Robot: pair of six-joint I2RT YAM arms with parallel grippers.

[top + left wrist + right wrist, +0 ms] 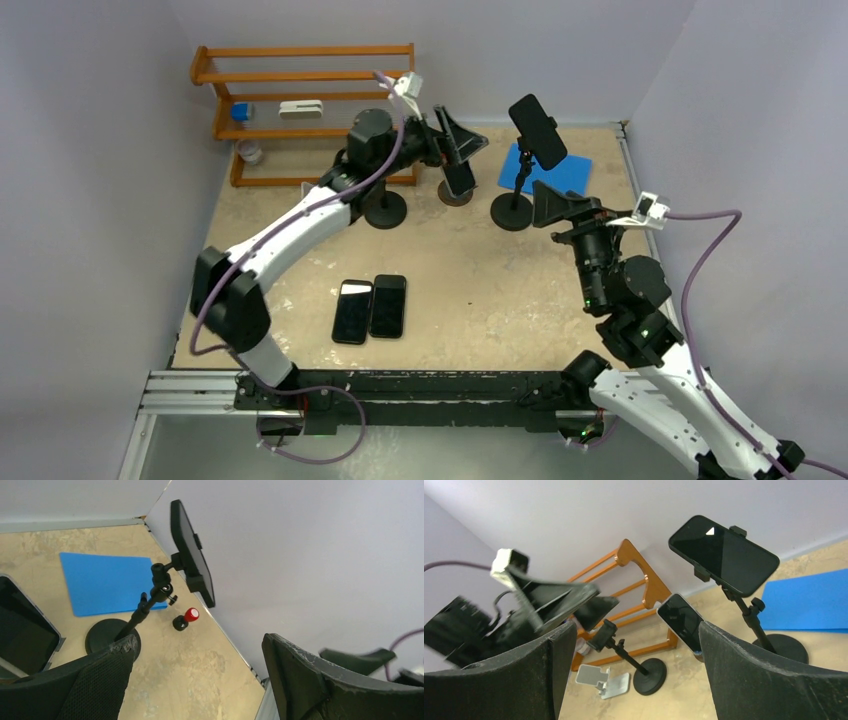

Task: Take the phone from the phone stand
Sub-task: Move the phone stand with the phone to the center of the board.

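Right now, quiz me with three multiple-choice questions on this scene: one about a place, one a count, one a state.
1. Where on the table is the blue mat? A near left B far right C centre
2. How many phones lie flat? A one B two C four
3. The right end effector is: A open and empty B shut on a phone C shut on a stand
Answers: B, it lies by the far right corner; B, two lie side by side; A, its fingers stand apart around nothing.
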